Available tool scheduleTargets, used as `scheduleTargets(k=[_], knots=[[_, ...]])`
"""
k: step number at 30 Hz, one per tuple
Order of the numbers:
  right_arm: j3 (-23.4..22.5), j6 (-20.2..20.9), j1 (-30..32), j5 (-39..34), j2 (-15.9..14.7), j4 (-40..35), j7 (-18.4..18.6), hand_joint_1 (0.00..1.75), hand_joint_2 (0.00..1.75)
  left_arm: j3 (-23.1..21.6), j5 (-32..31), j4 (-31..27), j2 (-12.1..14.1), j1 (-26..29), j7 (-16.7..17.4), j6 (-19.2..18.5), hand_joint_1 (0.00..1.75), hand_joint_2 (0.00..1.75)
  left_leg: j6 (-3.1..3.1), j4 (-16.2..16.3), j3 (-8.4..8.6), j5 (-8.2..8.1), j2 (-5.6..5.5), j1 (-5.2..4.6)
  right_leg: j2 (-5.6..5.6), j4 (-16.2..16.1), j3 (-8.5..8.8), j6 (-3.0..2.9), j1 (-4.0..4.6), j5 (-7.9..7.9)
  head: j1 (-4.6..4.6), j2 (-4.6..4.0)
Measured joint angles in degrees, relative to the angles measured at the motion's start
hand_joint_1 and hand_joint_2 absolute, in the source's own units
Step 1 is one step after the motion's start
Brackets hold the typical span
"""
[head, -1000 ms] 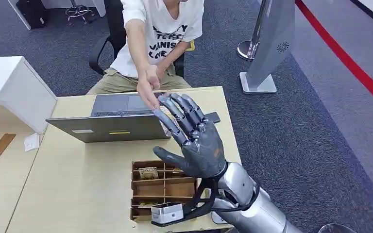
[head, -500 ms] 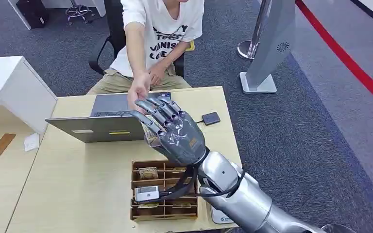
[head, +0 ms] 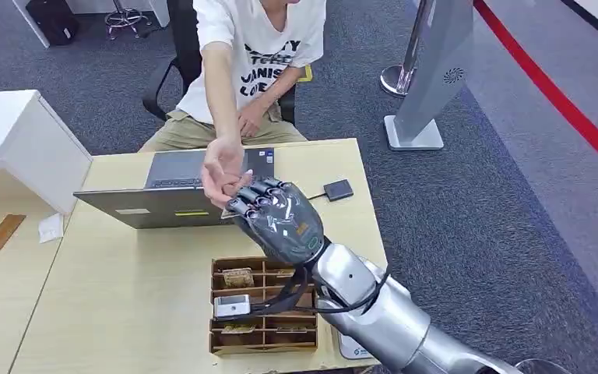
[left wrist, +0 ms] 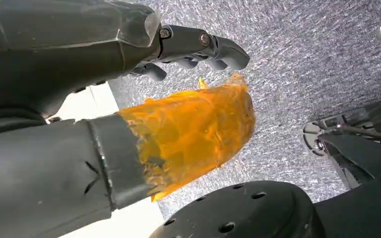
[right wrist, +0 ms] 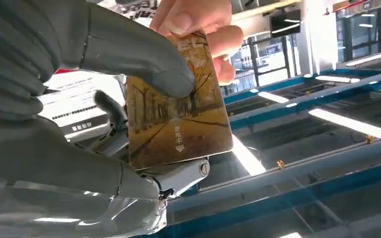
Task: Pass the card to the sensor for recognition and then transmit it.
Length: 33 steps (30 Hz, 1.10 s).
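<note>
Low centre of head view: right hand (head: 279, 220), back to camera, fingers curled. Right wrist view shows why: thumb (right wrist: 144, 59) presses the card (right wrist: 178, 121) against fingers behind it, so the hand grips the card near one short edge, while a person's hand (right wrist: 198, 25) pinches the opposite edge at upper centre. Card = thin, stiff, light, prob. glossy and slippery; best held flat-faced near an edge w/ thumb on the print, as here; judged easy to lose if either side lets go early. Left hand (left wrist: 104, 124) hangs over grey carpet, fingers open, nearly straight, nothing in it. Lower in head view: wooden tray (head: 261, 308); farther up: laptop (head: 179, 195), small dark sensor pad (head: 338, 189) at centre-right on the table (head: 124, 296). Hidden: card itself in head view, behind the right hand; card's back face; how firm the grip is.
</note>
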Motion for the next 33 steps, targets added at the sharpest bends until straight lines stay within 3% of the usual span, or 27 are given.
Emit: scheduleTargets(k=[16,25,30,33], knots=[[0.26,0.37,0.09,-2.69,0.37,1.07,0.24,1.75,1.75,0.02,0.50,0.00,0.02,0.03,0.02,0.37,0.00,0.00,0.00,0.00,0.01,0.00,0.00,0.00,0.00,0.00,-0.01,0.00,0.00,0.00,0.00,0.00],[-3.59,3.61,4.63,-20.14,0.72,-3.98,-3.33,1.75,1.75,0.11,2.06,0.00,0.02,0.65,-0.39,1.07,0.00,0.00,0.00,0.00,-0.01,-0.01,-0.02,0.00,-0.01,-0.01,-0.02,0.00,0.00,-0.01,0.02,0.00],[-8.58,9.54,9.14,-37.18,0.76,-9.41,-6.42,1.75,1.75,0.68,3.52,0.00,0.11,1.66,-0.90,1.57,0.00,0.00,0.00,0.00,-0.02,-0.02,-0.01,-0.01,-0.01,-0.03,-0.02,0.01,0.00,-0.02,0.00,0.00],[-11.57,12.18,11.68,-43.63,0.76,-11.83,-6.97,1.75,1.75,1.53,4.37,0.00,0.15,1.96,-0.90,1.62,0.00,0.00,0.00,0.00,-0.01,-0.02,-0.01,-0.01,-0.01,-0.03,-0.02,0.01,0.00,-0.02,0.00,0.00]])
